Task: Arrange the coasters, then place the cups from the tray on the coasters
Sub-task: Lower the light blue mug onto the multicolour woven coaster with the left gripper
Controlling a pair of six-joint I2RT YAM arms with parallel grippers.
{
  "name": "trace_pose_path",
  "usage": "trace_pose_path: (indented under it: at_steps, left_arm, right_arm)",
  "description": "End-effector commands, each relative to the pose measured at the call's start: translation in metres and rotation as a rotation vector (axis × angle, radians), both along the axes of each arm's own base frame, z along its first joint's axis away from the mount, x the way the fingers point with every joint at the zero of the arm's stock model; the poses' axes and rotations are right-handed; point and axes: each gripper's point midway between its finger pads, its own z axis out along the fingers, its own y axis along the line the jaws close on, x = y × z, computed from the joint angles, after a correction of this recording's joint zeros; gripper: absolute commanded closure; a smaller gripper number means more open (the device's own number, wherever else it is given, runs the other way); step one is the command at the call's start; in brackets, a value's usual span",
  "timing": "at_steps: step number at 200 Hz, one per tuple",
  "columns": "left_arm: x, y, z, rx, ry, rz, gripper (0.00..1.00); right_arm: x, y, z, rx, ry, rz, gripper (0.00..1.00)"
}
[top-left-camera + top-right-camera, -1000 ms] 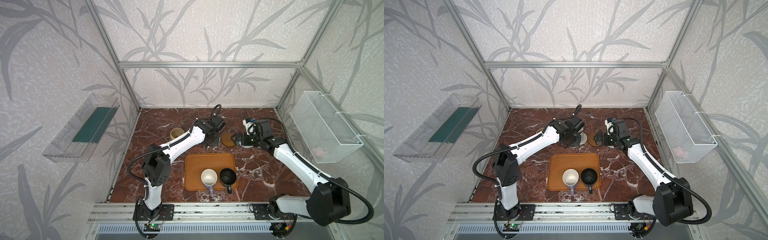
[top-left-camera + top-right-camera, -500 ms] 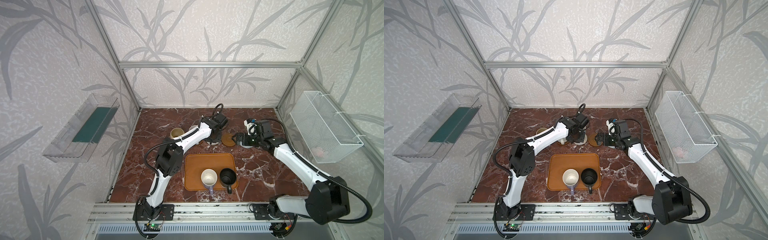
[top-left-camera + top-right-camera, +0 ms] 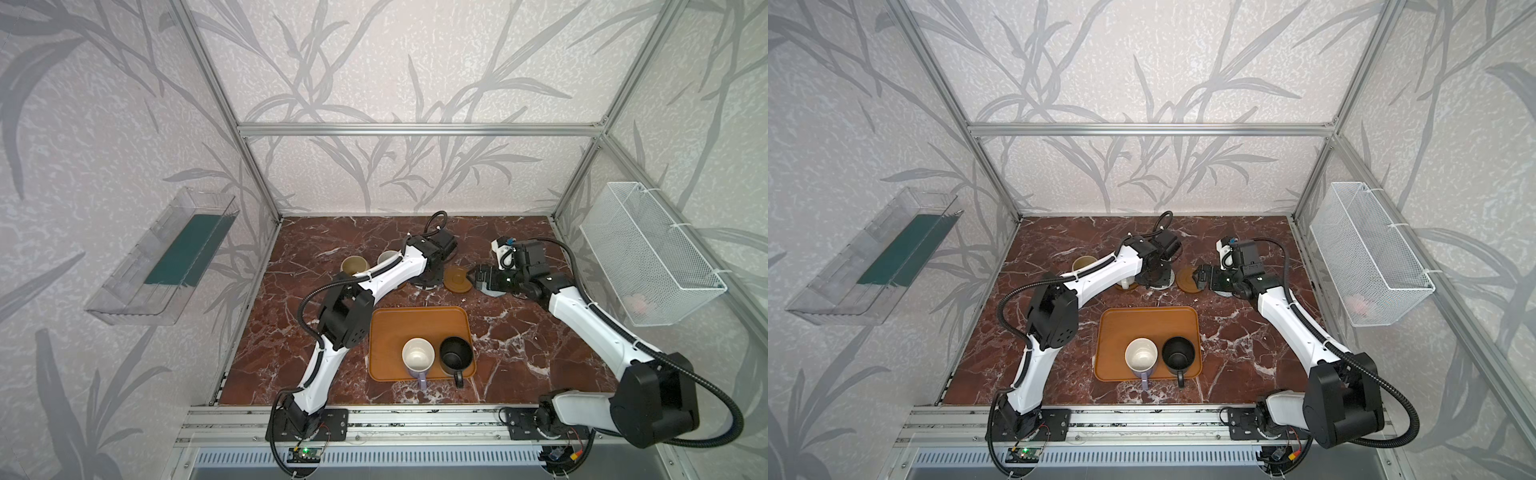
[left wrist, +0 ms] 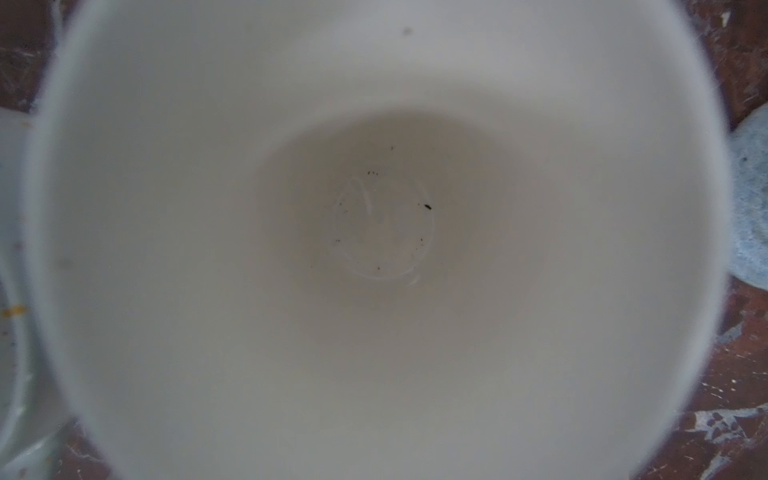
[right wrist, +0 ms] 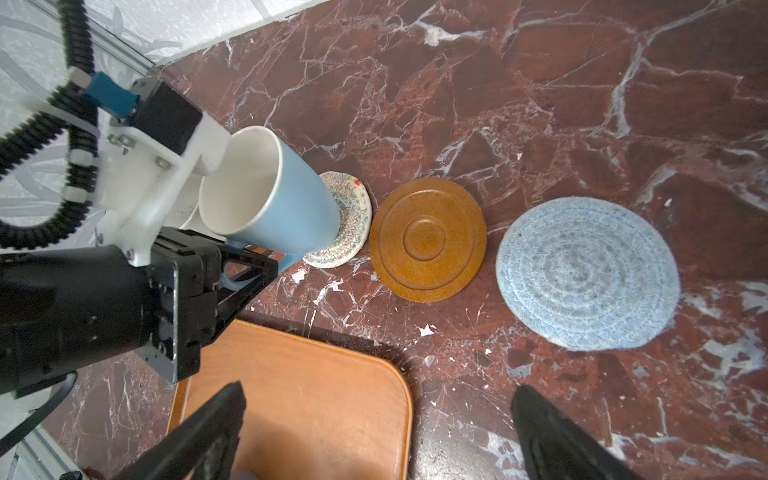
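Your left gripper (image 5: 249, 272) has its jaws pinched on the handle of the light blue mug (image 5: 270, 199), white inside, whose base sits over the cream woven rope coaster (image 5: 353, 220) just past them. Your right gripper (image 5: 378, 390) hangs with jaws spread wide; the round brown wooden coaster (image 5: 428, 239) lies ahead between them, the orange-brown tray (image 5: 311, 395) under one jaw.

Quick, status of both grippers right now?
Left gripper: closed, holding the light blue mug by its handle.
Right gripper: open, empty.
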Motion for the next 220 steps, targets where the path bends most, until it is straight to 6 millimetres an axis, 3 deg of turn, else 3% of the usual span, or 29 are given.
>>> trace_pose_path:
  at_steps: [1,100,220]
  left_arm:
    - [0.014,0.001,0.015,-0.01,-0.065,0.041,1.0]
    - [0.01,0.003,0.002,-0.001,-0.038,0.052,1.0]
    - [0.007,0.003,0.0,-0.006,-0.028,0.043,0.82]
  right_arm:
    - [0.002,0.0,0.002,-0.001,-0.007,0.01,0.01]
    - [0.002,-0.003,0.0,0.006,0.002,0.008,0.01]
    - [0.004,-0.003,-0.003,0.01,0.016,0.008,0.01]
